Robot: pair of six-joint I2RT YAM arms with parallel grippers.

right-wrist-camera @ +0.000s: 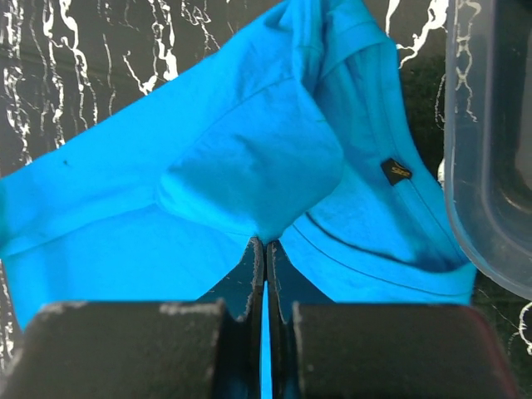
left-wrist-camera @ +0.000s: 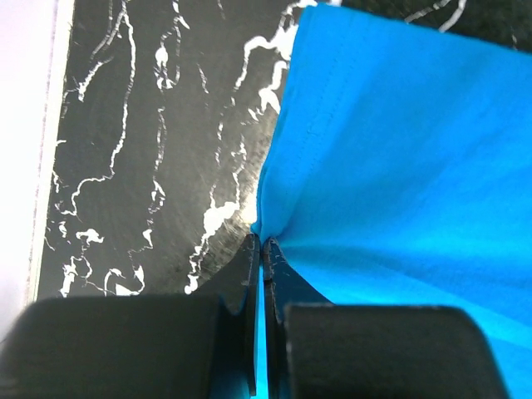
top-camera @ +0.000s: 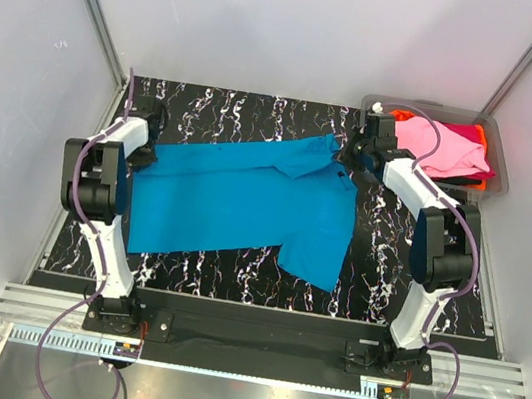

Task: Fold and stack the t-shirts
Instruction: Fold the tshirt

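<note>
Left gripper (left-wrist-camera: 259,247): jaws pressed together, pinching the edge of the blue shirt (left-wrist-camera: 399,166). The cloth fans out ahead and to its right; bare marbled table (left-wrist-camera: 150,125) lies ahead and to its left.

Right gripper (right-wrist-camera: 266,247): jaws pressed together, pinching a raised fold of the same shirt. The collar (right-wrist-camera: 374,253) with a small dark label (right-wrist-camera: 396,171) sits just ahead on its right. The bin (right-wrist-camera: 490,166) is further right, close beside the shirt (only its near wall and corner are in frame).

Count: 2 grippers, both on 1 blue shirt, which is spread across the table between them, partly rumpled near the right gripper. 1 bin, beyond the right gripper.

In the bin: 1 pink shirt (top-camera: 432,145) on top, with an orange edge (top-camera: 480,183) and a magenta edge (top-camera: 469,133) showing under it. How many garments lie beneath cannot be made out.
</note>
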